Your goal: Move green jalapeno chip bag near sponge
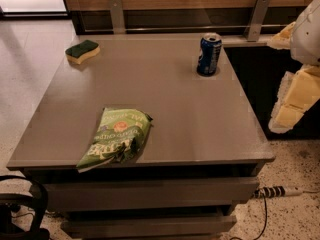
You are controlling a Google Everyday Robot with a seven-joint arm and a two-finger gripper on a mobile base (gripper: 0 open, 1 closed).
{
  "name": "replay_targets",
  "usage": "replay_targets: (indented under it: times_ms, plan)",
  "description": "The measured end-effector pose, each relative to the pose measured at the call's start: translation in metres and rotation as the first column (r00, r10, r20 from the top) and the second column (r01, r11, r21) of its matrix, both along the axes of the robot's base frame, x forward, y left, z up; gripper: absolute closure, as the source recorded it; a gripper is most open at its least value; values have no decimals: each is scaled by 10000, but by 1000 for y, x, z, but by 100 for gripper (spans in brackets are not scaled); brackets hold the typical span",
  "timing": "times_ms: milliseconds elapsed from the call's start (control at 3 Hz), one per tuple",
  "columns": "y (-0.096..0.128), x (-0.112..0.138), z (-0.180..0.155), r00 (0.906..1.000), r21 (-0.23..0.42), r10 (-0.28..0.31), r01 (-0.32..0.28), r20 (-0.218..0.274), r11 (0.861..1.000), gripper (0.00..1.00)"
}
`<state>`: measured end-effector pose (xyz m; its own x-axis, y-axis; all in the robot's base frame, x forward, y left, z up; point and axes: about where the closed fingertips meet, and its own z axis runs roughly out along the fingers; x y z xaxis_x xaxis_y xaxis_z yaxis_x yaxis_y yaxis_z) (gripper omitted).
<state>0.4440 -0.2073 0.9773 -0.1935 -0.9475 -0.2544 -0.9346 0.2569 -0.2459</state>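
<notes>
Right of the grey worktop (165, 99) hangs the end effector (292, 101), open and empty; next, probably, a reach left for the crinkled light-green foil chip bag (117, 136).

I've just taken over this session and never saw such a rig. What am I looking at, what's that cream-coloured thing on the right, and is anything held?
This is a one-armed mobile robot, seen through a single camera looking down on a grey table; where the camera sits isn't recorded. The cream-coloured shape at the right edge is the arm's end with its gripper, hanging beside the table's right side, off the surface, with none of the table's things in it. On the table, the green jalapeno chip bag lies flat at the front edge, the sponge sits in the far left corner, and a blue can stands upright at the far right. Bag and sponge are well apart, so the move has not begun.
</notes>
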Motion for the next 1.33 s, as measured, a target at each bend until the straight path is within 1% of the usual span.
replay_targets:
  times_ms: [333, 667, 1000, 1333]
  plan:
    - [34, 11, -8, 9971, 930, 757, -750, -40, 9928, 0]
    - [71, 12, -13, 9917, 1852, 1286, -1267, 17, 9745, 0]
    - [118, 9, -28, 9874, 2905, 1575, -1555, 165, 9442, 0]
    - [157, 4, -40, 9859, 3338, 1597, -1669, 491, 9277, 0]
